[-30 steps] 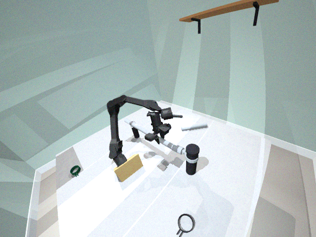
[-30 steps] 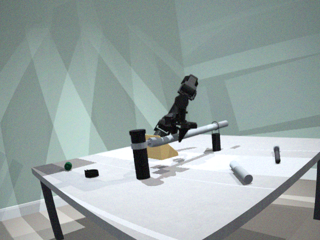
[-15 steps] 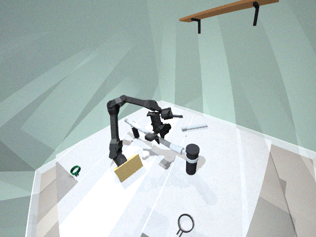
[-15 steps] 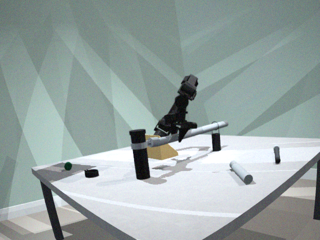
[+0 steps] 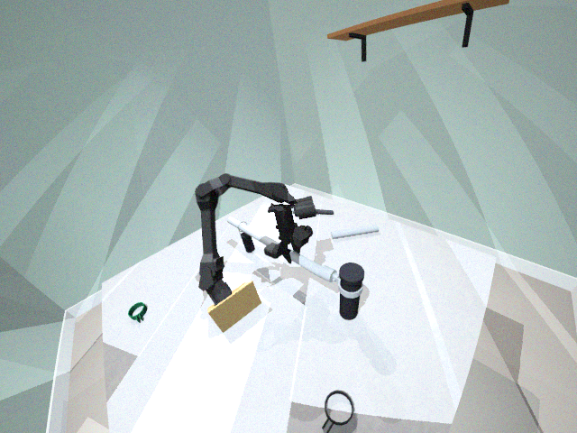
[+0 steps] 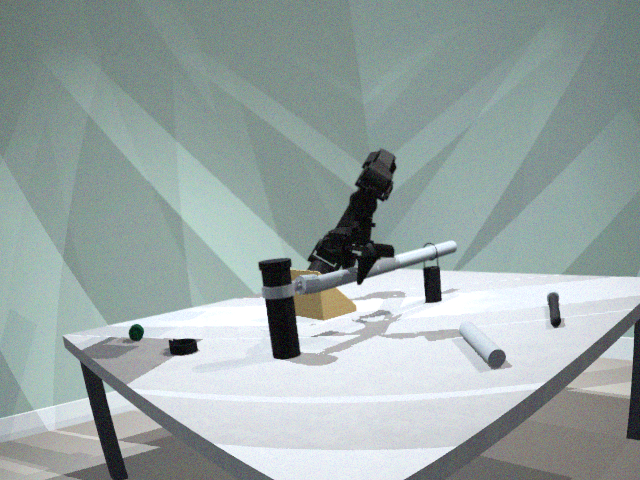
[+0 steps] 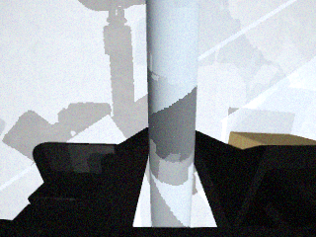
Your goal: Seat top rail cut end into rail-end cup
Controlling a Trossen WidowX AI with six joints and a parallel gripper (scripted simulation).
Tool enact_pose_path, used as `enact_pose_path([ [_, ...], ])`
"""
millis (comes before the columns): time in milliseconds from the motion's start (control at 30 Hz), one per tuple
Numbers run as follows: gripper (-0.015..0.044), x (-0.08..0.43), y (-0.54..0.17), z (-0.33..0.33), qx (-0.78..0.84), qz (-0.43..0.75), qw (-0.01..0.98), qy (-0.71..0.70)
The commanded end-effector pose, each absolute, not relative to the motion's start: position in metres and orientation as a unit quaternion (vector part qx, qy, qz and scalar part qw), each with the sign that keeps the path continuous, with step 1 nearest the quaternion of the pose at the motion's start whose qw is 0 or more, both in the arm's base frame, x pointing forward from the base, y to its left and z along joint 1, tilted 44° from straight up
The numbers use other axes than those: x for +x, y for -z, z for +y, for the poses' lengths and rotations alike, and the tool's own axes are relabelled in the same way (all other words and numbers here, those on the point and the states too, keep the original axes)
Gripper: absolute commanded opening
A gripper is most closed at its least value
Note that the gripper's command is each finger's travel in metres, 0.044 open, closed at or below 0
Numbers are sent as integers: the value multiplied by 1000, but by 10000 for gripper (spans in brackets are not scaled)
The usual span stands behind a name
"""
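The pale rail point(image 5: 311, 264) point(image 6: 336, 280) point(image 7: 172, 44) slopes slightly between the two posts. Its far part passes through the thin wire loop above the short black post point(image 5: 247, 243) point(image 6: 432, 285). Its near end meets the pale rail-end cup point(image 5: 330, 273) point(image 6: 307, 284) beside the big black post point(image 5: 348, 308) point(image 6: 283, 330); how deep it sits inside cannot be told. The brace band point(image 5: 350, 292) point(image 6: 278, 292) is high on the post, just below the black cap point(image 5: 352, 271) point(image 6: 275, 264). My gripper point(image 5: 288, 255) point(image 6: 363, 272) point(image 7: 168, 131) is shut on the rail around its middle.
A loose pale tube point(image 5: 354, 232) point(image 6: 481, 344) and a dark rod point(image 5: 324, 212) point(image 6: 553, 310) lie beyond the rail. A tan block point(image 5: 235, 308) point(image 6: 324, 304) point(image 7: 267, 139) is by the arm's base. A green ring clamp point(image 5: 130, 313) point(image 6: 136, 332) and a black ring clamp point(image 5: 325, 409) point(image 6: 183, 347) lie apart.
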State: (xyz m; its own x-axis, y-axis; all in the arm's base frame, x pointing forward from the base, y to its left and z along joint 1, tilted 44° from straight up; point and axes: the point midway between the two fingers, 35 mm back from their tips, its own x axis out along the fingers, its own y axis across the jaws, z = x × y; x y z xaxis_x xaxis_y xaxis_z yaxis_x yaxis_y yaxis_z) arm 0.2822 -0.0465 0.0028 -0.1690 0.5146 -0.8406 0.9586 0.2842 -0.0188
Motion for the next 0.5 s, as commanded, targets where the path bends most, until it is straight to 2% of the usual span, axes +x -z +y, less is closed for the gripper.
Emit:
enact_pose_path([
  [0, 0, 284, -3, -50, 522, 703, 382, 295],
  [467, 0, 282, -3, -47, 521, 706, 379, 294],
])
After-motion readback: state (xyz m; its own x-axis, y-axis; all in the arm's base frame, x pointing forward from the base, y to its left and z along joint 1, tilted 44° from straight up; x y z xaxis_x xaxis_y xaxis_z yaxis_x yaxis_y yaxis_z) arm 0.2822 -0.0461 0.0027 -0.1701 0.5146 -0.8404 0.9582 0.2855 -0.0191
